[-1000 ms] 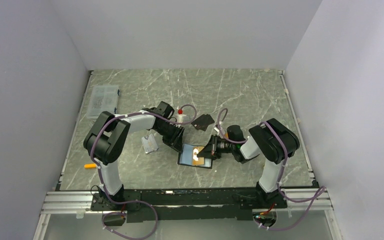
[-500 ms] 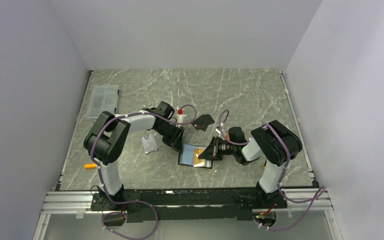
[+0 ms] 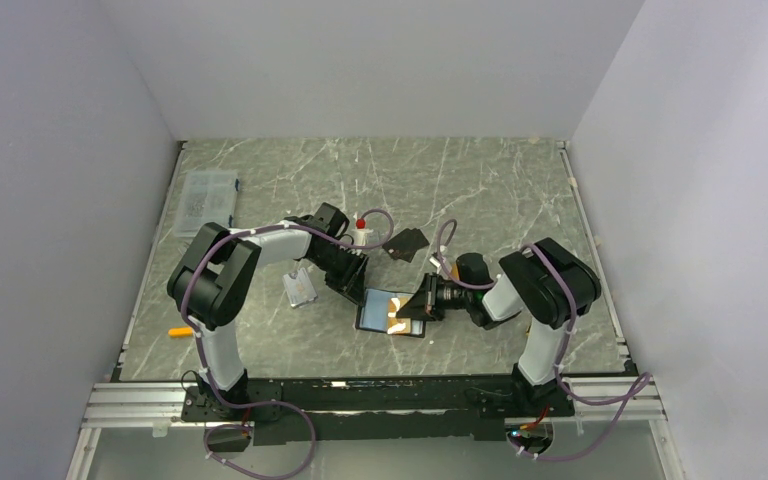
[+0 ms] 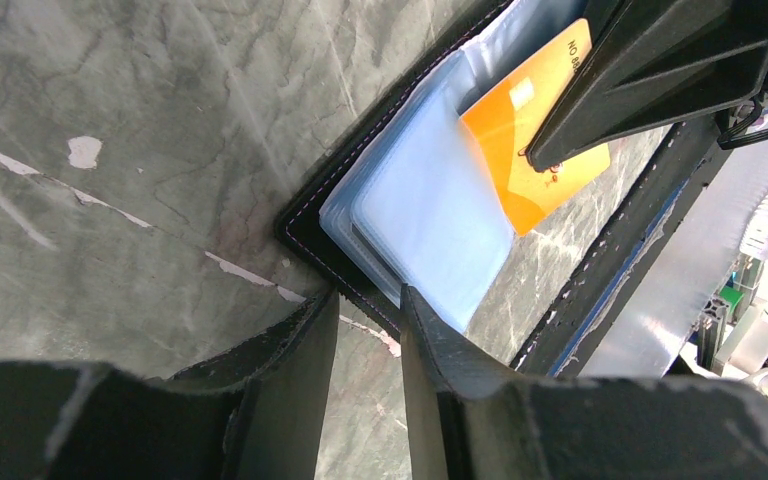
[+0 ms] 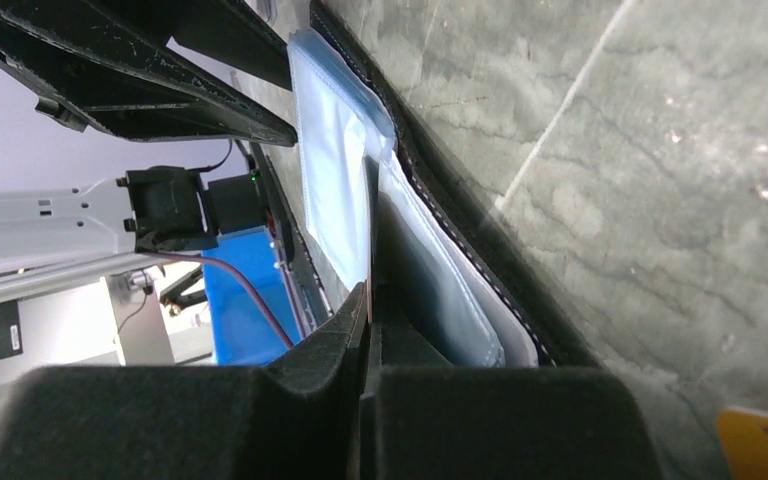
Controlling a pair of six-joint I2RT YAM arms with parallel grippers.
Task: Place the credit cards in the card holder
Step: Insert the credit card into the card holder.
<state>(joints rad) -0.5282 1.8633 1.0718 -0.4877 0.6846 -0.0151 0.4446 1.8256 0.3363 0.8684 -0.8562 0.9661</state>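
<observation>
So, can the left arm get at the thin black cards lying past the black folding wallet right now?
Probably yes. The thin black cards lie uncovered just beyond the left gripper, with only the red-capped white bottle beside the path. It would have to leave the black folding wallet first.

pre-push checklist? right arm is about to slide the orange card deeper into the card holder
1. right gripper shut on the orange card: ok.
2. Card's leading edge tucked into the card holder: ok, though most of the card is outside.
3. Holder lying open on the table: ok.
4. left gripper bracing the holder's edge: cannot tell. Its fingers are apart, with one tip over the rim.
5. All cards stowed: not ok. The black cards lie on the table beyond the holder.
</observation>
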